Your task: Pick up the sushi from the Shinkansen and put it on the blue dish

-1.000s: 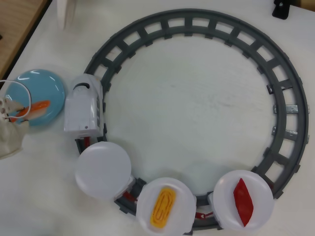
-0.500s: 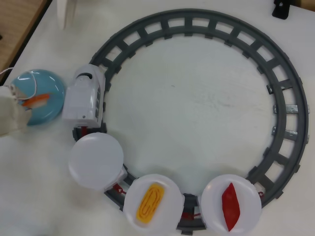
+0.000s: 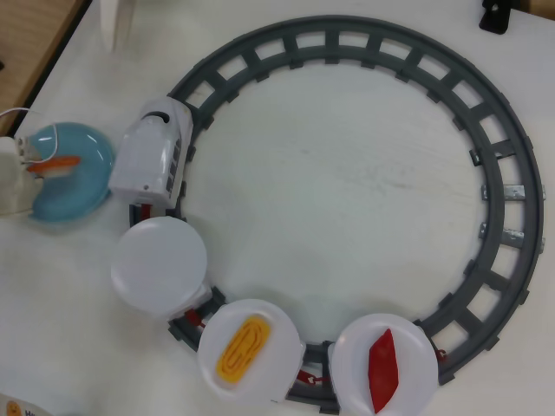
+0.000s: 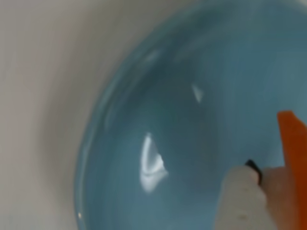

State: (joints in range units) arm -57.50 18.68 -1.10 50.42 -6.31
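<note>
In the overhead view much of the arm is cut off by the left edge: only a pale block of the gripper [image 3: 35,163] shows at about nine o'clock, reaching in over the blue dish [image 3: 76,195] and hiding the dish's left part. A thin white cable loops above it and its ends run out of sight. The sushi [image 3: 54,161] shows only as a thin orange sliver at the gripper's tip, over the upper left of the dish; its stripes and rice cannot be made out. The wrist view is blurred and very close: the blue dish [image 4: 168,120] fills about two thirds of it with white glare spots, one pale fingertip [image 4: 242,196] rises from five o'clock, and the sushi [image 4: 293,158] is a cropped orange strip at the right edge, just beside that finger. The jaws appear closed on the sushi, though the second finger is out of frame, and whether the piece touches the dish cannot be told. The Shinkansen [image 3: 154,154] sits on the grey track [image 3: 512,191] at ten o'clock of the ring, just right of the dish, with an empty white plate [image 3: 159,264] behind it, then a yellow egg piece [image 3: 243,343] and a red pointed piece [image 3: 381,367] on their plates.
</note>
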